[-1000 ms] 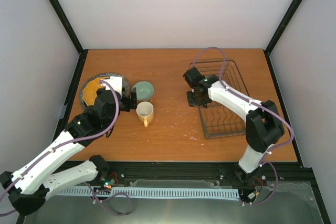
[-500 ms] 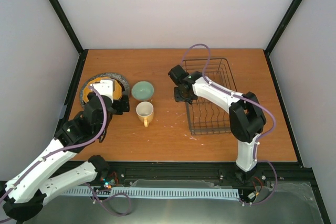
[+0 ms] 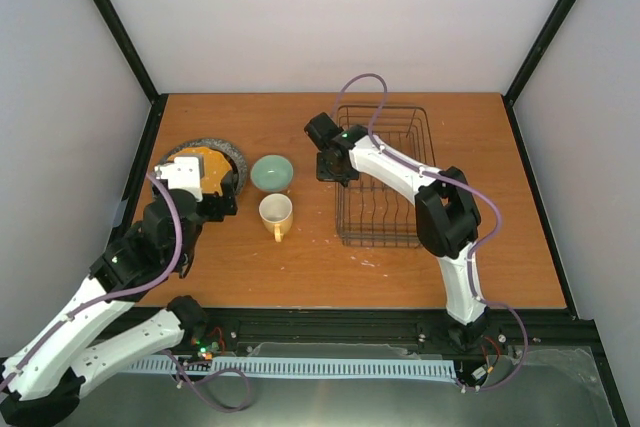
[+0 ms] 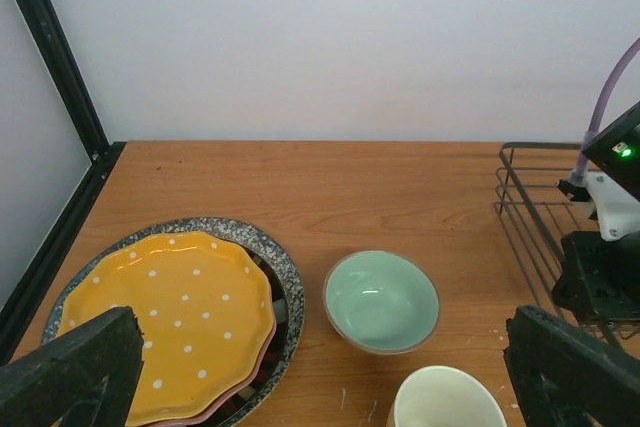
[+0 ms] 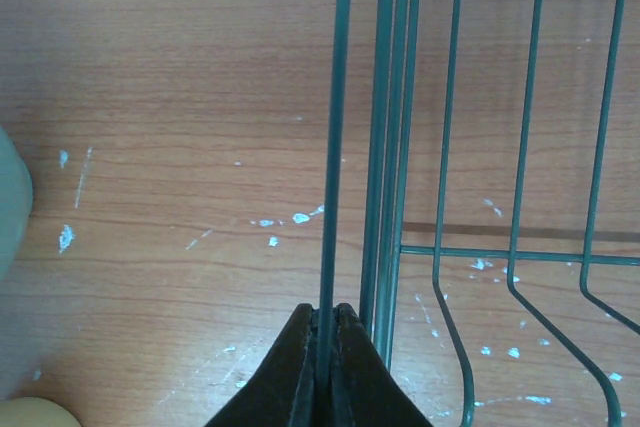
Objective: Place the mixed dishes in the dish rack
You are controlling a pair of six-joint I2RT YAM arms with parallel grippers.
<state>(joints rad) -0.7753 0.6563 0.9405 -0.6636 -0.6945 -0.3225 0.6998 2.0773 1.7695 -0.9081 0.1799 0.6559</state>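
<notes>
The right gripper (image 5: 325, 322) is pinched tight on a top wire of the rack (image 5: 334, 147), with the rest of the basket to the fingers' right. The left gripper (image 4: 320, 377) is spread wide and holds nothing. Ahead between its fingers sits the mug (image 4: 445, 399), the bowl (image 4: 381, 300) lies just beyond it, and the stacked plates (image 4: 170, 322) are ahead of the left finger.

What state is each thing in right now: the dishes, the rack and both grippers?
dish rack, empty, gripped at its left rim.
right gripper, shut on the rack's rim wire.
left gripper, open, holding nothing.
yellow mug, upright, empty.
green bowl, upright, empty.
orange-yellow plate, flat, top of stack.
pink plate, sandwiched, only its edge shows.
grey speckled plate, flat, bottom of stack.
</notes>
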